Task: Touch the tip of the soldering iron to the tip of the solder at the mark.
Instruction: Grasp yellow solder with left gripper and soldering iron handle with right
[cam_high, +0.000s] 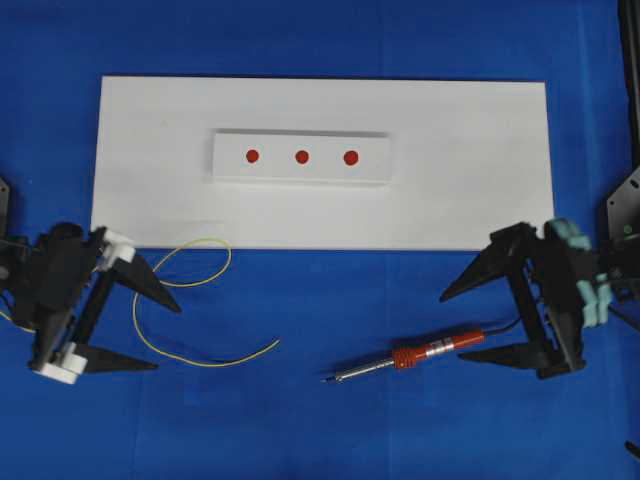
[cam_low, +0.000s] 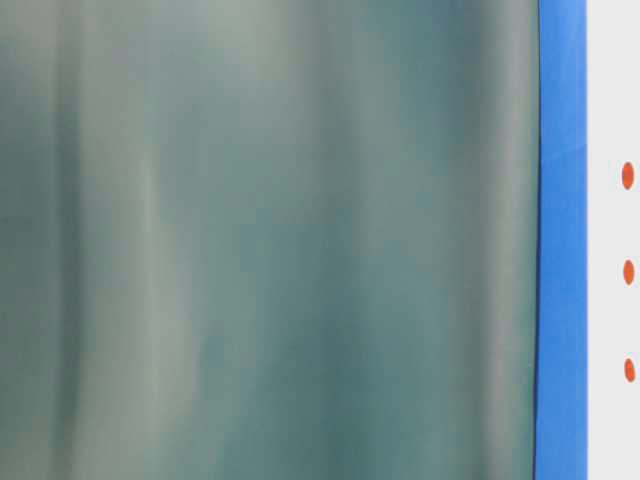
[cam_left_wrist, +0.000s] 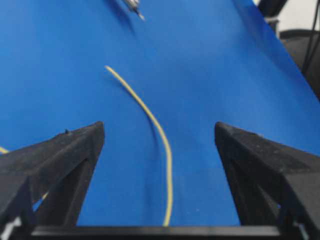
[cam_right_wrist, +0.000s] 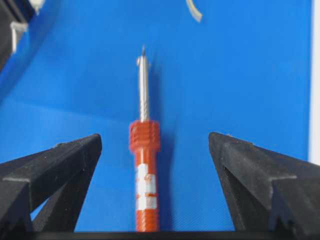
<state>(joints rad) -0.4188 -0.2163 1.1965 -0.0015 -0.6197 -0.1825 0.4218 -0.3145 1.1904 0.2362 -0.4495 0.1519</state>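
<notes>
From overhead, two arms flank a blue table, each spread wide and empty. The left gripper (cam_high: 155, 335) opens toward the solder (cam_high: 175, 330), a thin yellow wire whose loop runs between its fingers and trails off to a free end near mid-table. The right gripper (cam_high: 465, 325) faces the iron (cam_high: 405, 358), which lies flat on the cloth, tip pointing left, red handle reaching in between the jaws. Neither tool is touched. Beyond them a white board (cam_high: 480, 180) carries a raised white strip (cam_high: 370, 165) with three red marks (cam_high: 301, 156) in a row; both tools lie well short of it, apparently laid out so that each arm can take its own before meeting at a mark.

The table-level view is almost wholly blocked by a blurred grey-green surface close to the lens; only a band of blue and the three marks (cam_low: 628, 272) show at the right edge.

The left wrist camera looks out between two black fingers (cam_left_wrist: 60, 160) set far apart. The solder (cam_left_wrist: 155, 125) curves up the middle of the gap, touching neither, with the iron tip (cam_left_wrist: 136, 9) just visible at the top.

The right wrist camera shows the same stance: fingers (cam_right_wrist: 55, 165) wide, the iron (cam_right_wrist: 144, 165) centred between them with its handle nearest and shaft pointing away. Nothing is gripped; the pickup looks not yet begun.
</notes>
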